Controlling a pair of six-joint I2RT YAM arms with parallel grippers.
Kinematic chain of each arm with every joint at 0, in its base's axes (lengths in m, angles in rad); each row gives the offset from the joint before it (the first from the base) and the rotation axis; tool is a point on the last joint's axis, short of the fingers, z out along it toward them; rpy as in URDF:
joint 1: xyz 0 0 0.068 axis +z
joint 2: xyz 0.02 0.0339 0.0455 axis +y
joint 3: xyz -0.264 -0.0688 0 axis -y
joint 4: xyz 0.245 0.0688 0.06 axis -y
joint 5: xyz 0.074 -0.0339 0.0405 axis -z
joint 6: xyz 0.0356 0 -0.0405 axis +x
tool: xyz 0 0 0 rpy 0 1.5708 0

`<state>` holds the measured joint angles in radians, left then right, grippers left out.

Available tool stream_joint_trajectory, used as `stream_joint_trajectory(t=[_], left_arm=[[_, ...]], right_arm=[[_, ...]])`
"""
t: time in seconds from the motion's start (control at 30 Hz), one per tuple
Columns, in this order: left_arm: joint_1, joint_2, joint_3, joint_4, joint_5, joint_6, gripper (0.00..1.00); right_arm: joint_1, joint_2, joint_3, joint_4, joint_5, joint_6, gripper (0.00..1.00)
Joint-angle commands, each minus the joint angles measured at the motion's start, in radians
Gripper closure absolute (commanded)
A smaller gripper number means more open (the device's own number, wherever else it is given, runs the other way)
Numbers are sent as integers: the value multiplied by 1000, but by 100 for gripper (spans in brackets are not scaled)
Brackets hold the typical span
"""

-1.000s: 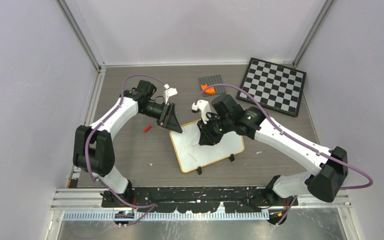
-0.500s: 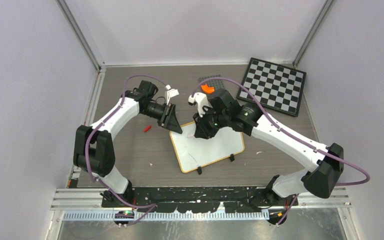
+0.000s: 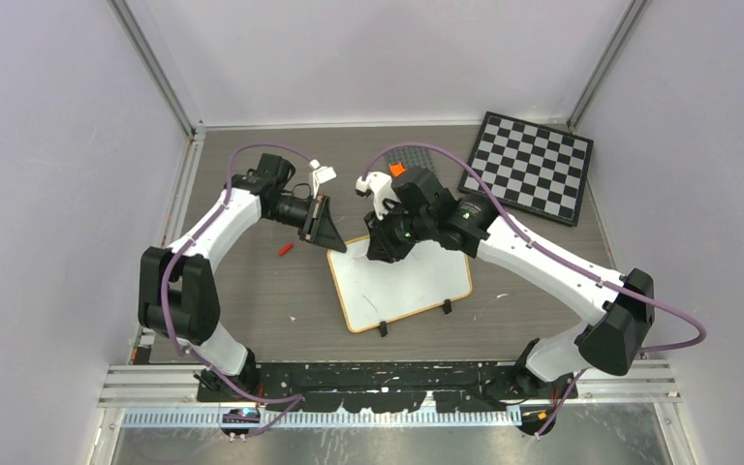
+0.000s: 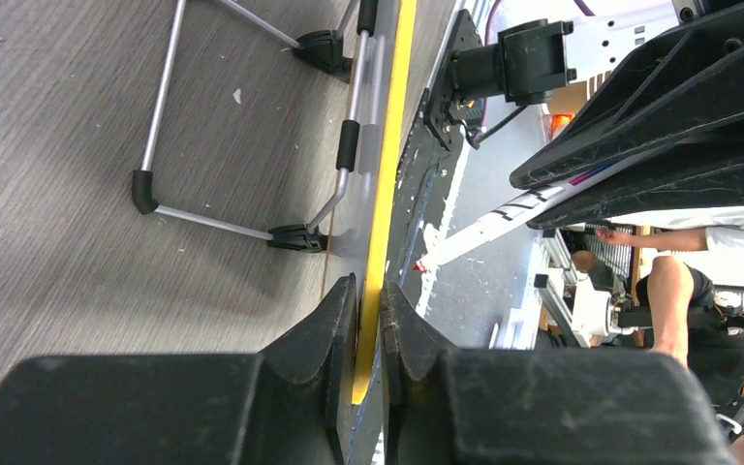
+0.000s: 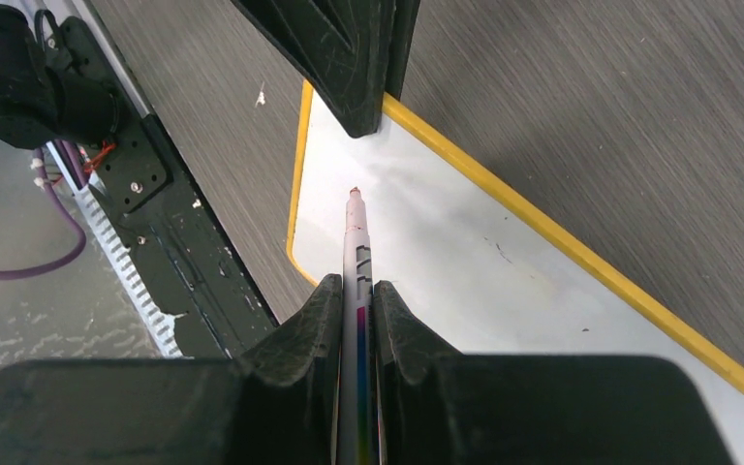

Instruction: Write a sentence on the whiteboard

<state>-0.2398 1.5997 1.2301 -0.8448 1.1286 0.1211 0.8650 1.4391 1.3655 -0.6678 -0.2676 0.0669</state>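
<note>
While L gripper (image 4: 368, 291) pinches whiteboard (image 5: 465, 262) frame, R gripper (image 5: 358, 287) clamps marker (image 5: 356, 232), tip over whiteboard nr same corner.

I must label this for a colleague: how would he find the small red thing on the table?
In the top view, find the orange-framed whiteboard mid-table. Just left of it, not touching, lies the small red thing. It lies alone on bare wood, unlike the orange piece by the far grey plate.
</note>
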Motion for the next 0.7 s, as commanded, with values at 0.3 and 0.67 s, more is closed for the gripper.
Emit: stream_joint_trajectory(t=[0.3,0.67], left_arm=[[10,-48,-15,62,24,-63,100],[10,-32,-38,129,22,-157,100]], right_arm=[[27,27,67,62,53,50,100],[47,29,54,90,98,64,100]])
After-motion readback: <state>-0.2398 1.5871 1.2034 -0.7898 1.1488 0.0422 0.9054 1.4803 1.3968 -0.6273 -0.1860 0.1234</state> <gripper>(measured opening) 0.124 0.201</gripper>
